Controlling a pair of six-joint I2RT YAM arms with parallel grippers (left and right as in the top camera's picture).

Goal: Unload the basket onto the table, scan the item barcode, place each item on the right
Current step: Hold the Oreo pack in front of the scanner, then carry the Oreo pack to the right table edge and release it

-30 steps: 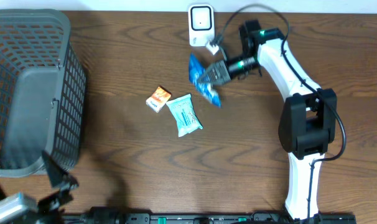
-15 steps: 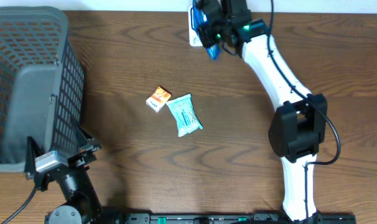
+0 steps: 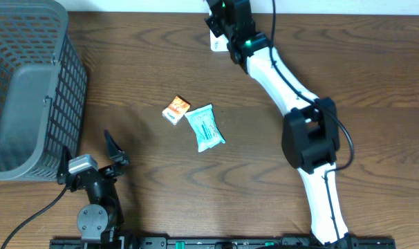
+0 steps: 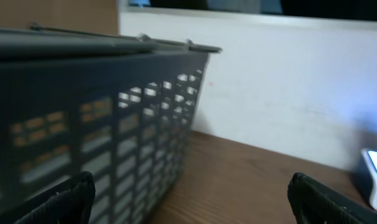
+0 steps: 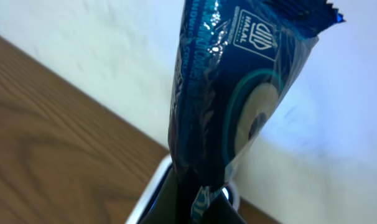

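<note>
Above the scanner [image 3: 215,44], at the table's far edge, the right gripper [image 3: 227,16] is clenched on the lower end of the blue packet [image 5: 238,93]. The packet stands up from the fingers with a printed face toward the wrist camera. No barcode shows on that face (it may be on the other side; I cannot tell). The chief risk, then, is a failed read: if the code faces away from the scanner, or the glossy wrapper creases over it, nothing would register. The grip takes one end only, so a quick twist to turn the packet could let it slide or flop. The fingers sit well above the scanner, with room to go lower. Well away from the scanner, beside the basket [image 3: 75,104], the left gripper [image 4: 195,199] is spread wide and empty. An orange packet [image 3: 175,109] and a teal packet [image 3: 207,127] lie well short of the scanner, out of harm's way.
</note>
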